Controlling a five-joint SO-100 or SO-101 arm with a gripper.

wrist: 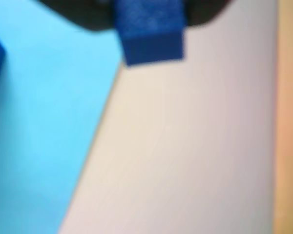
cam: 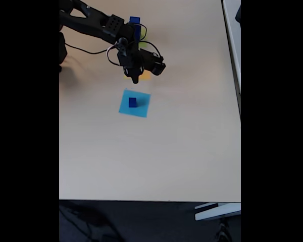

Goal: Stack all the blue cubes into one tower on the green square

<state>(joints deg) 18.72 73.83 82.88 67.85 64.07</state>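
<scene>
1 pale table (cam: pixel 182 151) carries everything, and the black arm (cam: pixel 98 24) reaches over it from the upper left of the fixed view, bent down toward the middle. Of the 3 paper squares, the light-blue square (cam: pixel 135 103) lies in the open just below the arm's tip, the orange square (cam: pixel 145 75) is partly hidden right beside that tip, and the green square (cam: pixel 142 44) shows as a sliver behind the arm, farther up the table. On that green patch stands a dark blue stack (cam: pixel 136 22), seemingly the tower begun, though the arm hides how many cubes it has. 1 loose cube (cam: pixel 133 102) sits on the light-blue square, probably waiting its turn. In the wrist view a carried cube (wrist: pixel 149 31) hangs at the top edge between the dark fingers (wrist: pixel 73 12), above the border of light-blue paper and bare table. Though blurred, the fingers look closed on it, with no gap either side. It is held clear of the surface, most likely so it can travel to the tower without dragging any paper along.
</scene>
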